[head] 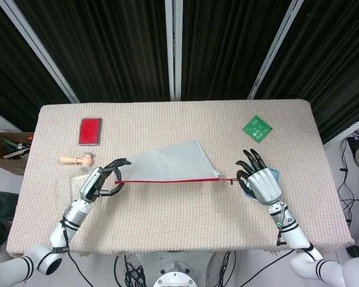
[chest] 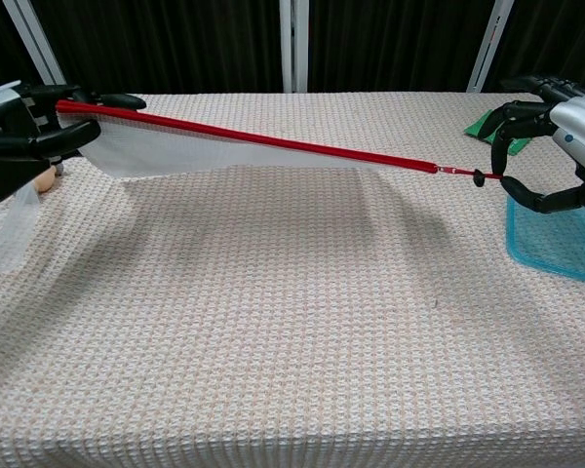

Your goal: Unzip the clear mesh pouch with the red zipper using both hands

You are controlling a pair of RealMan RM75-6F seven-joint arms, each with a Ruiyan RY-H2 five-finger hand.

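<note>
Red zipper [chest: 273,144] taut btwn hands: left hand [head: 103,182] grips pouch [head: 167,163] corner, right hand [chest: 556,146] pinches pull [chest: 468,174]. Risk: pull slips w/ more tension.

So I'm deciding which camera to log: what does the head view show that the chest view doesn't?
Only the head view shows the red case and the cardboard box off the table's left edge. Only the chest view shows the pouch lifted off the table, its zipper taut. Both show the mesh pouch, the left robot hand gripping its end, the right robot hand at the pull, and the green packet.
</note>
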